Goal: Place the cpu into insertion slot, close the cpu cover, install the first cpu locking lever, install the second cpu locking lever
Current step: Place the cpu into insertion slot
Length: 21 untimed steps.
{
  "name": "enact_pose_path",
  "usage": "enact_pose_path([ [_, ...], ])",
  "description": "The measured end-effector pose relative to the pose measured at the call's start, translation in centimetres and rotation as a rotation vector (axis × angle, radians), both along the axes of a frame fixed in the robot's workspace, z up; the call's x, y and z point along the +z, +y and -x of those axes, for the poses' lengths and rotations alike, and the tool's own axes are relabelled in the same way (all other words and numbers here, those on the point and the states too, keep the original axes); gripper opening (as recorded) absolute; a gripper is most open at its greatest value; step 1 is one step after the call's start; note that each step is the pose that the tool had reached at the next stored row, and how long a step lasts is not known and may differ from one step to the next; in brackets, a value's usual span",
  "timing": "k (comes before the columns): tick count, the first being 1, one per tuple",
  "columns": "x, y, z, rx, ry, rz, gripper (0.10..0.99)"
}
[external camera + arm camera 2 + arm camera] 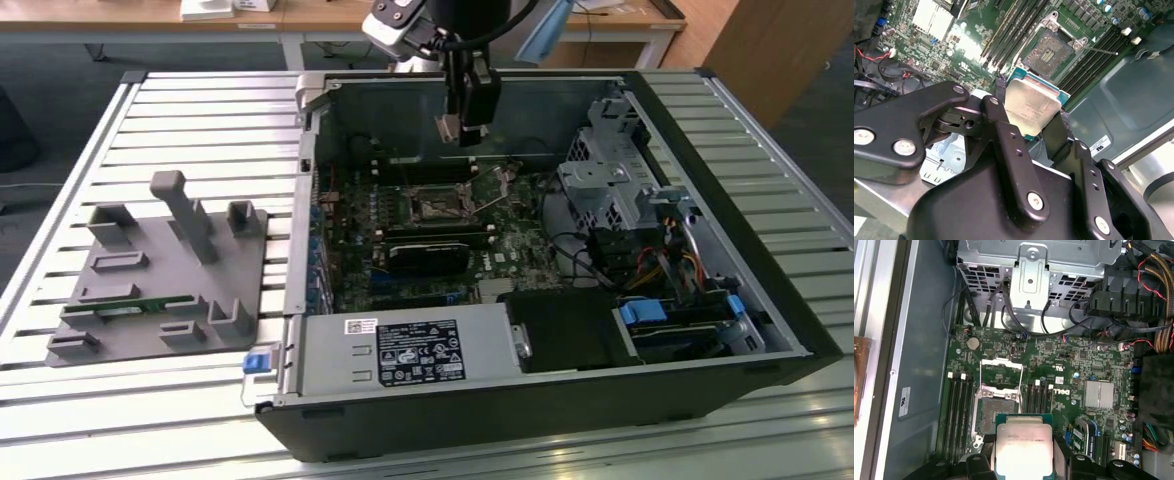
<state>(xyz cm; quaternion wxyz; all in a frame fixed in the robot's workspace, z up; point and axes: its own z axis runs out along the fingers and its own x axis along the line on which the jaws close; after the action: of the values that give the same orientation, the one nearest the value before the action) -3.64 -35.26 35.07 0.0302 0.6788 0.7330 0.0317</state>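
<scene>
– where is the chip (1030, 106) now?
– your fingers (1053, 134) are clamped on its edges, holding it above the bare socket (995, 412) in the case (747, 300); the cover (1000, 374) stands open.

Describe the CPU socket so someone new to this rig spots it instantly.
Inside the open black computer case, find the green circuit board. Between two banks of long narrow black slots sits the small square black insertion slot; unlike them it is square, with a dark recessed centre and a silvery metal frame cover swung open beside it.
</scene>
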Motion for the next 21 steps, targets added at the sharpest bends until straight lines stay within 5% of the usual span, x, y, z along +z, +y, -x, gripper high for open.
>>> enact_pose_path([
  [21,-1.33,0.0,0.0,0.0,0.0001,0.0,0.541],
])
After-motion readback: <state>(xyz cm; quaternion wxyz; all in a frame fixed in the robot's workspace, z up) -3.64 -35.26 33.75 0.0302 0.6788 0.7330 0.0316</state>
